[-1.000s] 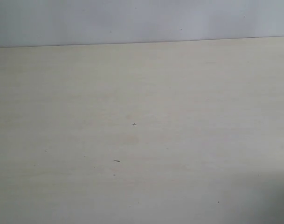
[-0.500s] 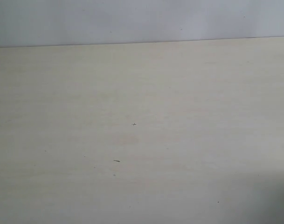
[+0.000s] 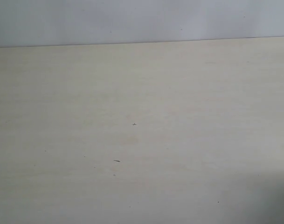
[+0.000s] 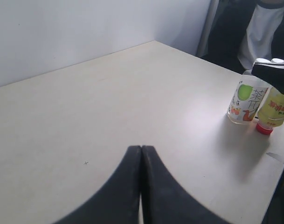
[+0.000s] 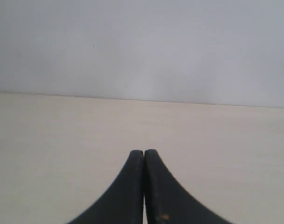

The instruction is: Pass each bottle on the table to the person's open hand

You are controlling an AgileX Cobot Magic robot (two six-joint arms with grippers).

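The small clear bottle (image 4: 245, 105) has green Chinese letters on its white label that look like 茶π, and the yellow bottle (image 4: 277, 106) has red words too blurry to read.

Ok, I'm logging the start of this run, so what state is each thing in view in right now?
Left gripper: shut, holding nothing.
Right gripper: shut, holding nothing.
Green-label bottle: standing on the table, ungripped.
Yellow bottle: right beside the green-label bottle, red cap at its lower end against the table.
Table: carries both bottles near one edge.
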